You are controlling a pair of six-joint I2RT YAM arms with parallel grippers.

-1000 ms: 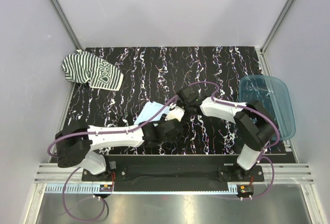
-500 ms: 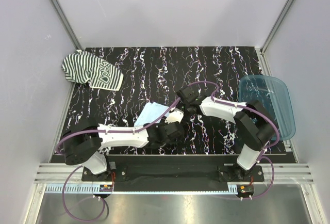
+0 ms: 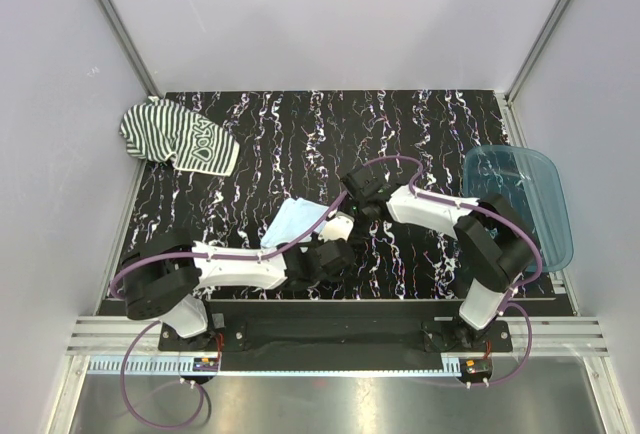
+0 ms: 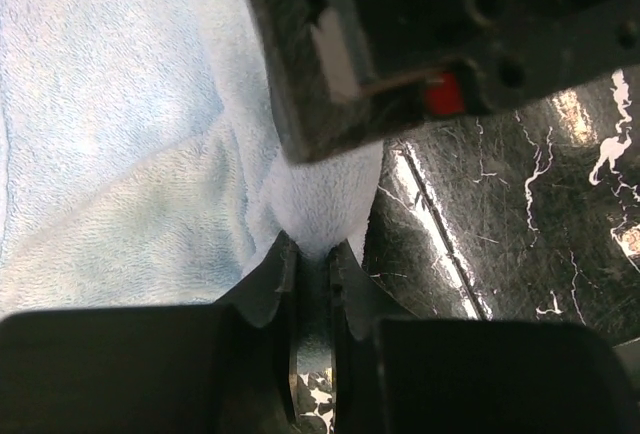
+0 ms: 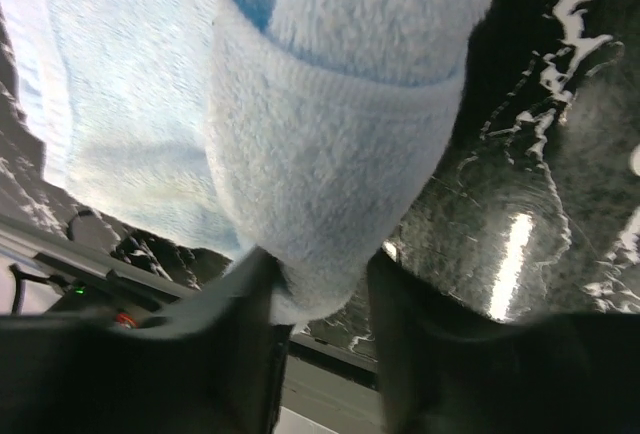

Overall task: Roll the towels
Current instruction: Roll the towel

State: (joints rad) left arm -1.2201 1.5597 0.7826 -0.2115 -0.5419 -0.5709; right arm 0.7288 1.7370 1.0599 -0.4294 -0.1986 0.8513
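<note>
**A:** Task item first. Where's the pale blue soft cloth towel (image 3: 291, 222)?

**B:** Near the middle of the black white-veined table top (image 3: 400, 134), towards the near edge. It's bunched and partly hidden under both wrists, and the visible flap spreads out to the left of them.

**A:** Left gripper (image 4: 308, 250)?

**B:** Clamped on the blue towel. The wrist view shows a thin pinch of cloth squeezed between the two fingers, which are almost touching each other. The right arm's black housing hangs just above that pinch.

**A:** Right gripper (image 5: 322, 289)?

**B:** Opening around a thick folded wad of the blue towel. Its jaws are set wider, with one finger spreading away on each side of the wad. More cloth fans out behind it to the left.

**A:** How close are the two grippers?

**B:** Just beside each other, on the same end of the towel. I can't tell whether they touch.

**A:** And the other towel?

**B:** The dark-and-white striped cloth towel (image 3: 178, 139) is crumpled at the far left corner of the table top, well apart from both arms. Nothing is touching it.

**A:** Anything else?

**B:** A translucent blue plastic tray (image 3: 560, 216) at the right edge of the table top, beside the right arm's elbow.
</note>
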